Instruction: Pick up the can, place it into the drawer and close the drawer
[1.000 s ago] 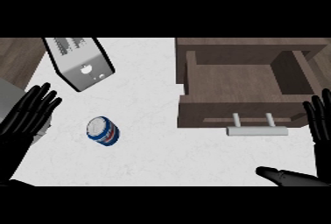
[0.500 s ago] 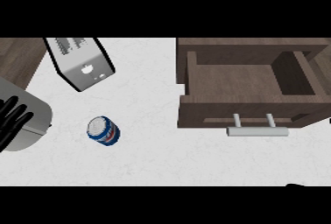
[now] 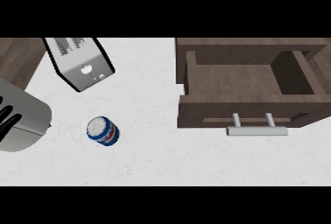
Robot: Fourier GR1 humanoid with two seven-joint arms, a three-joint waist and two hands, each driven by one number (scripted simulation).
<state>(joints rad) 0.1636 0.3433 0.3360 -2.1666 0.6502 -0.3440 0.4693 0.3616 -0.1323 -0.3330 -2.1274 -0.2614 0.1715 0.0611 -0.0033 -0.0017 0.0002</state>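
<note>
At the far left edge, only dark fingers of the left hand [image 3: 5, 117] show; whether they are apart or together cannot be told. The can [image 3: 103, 131] stands upright on the white worktop [image 3: 161, 162], clear of the hand. At right, the drawer [image 3: 249, 85] stands open, its handle [image 3: 256, 130] towards the viewer. The right hand does not show.

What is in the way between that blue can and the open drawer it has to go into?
Nothing visible. Bare white counter lies between the can and the open drawer. The can would only have to clear the drawer's front wall, above the handle. The toaster sits off to the side.
</note>
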